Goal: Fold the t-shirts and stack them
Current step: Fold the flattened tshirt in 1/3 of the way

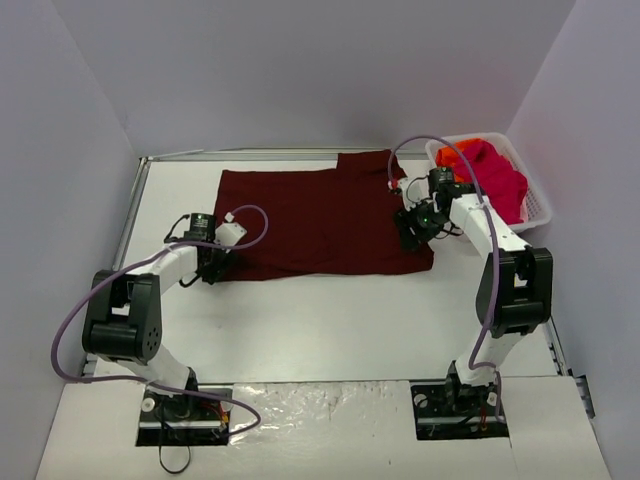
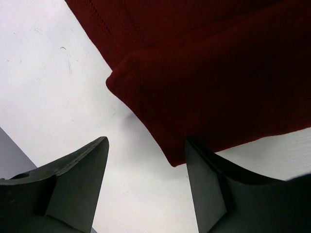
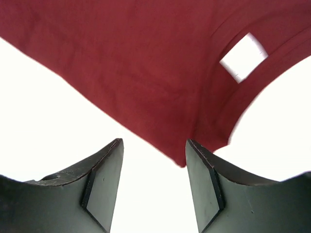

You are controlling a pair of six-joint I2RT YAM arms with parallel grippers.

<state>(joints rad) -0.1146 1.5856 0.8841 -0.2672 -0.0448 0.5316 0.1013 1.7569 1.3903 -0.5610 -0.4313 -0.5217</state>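
A dark maroon t-shirt [image 1: 320, 220] lies spread flat on the white table. My left gripper [image 1: 212, 268] is open at the shirt's near left corner; in the left wrist view the folded corner [image 2: 175, 160] points between my fingers [image 2: 77, 174]. My right gripper [image 1: 412, 232] is open at the shirt's right edge; in the right wrist view a cloth corner [image 3: 182, 162] reaches between my fingers [image 3: 104, 174], and the white neck label [image 3: 243, 57] shows beyond. Pink and orange t-shirts [image 1: 490, 172] lie bunched in the basket.
A white lattice basket [image 1: 535, 205] stands at the far right by the wall. Grey walls close in the table on the left, back and right. Bare white table [image 1: 330, 320] lies between the shirt and the arm bases.
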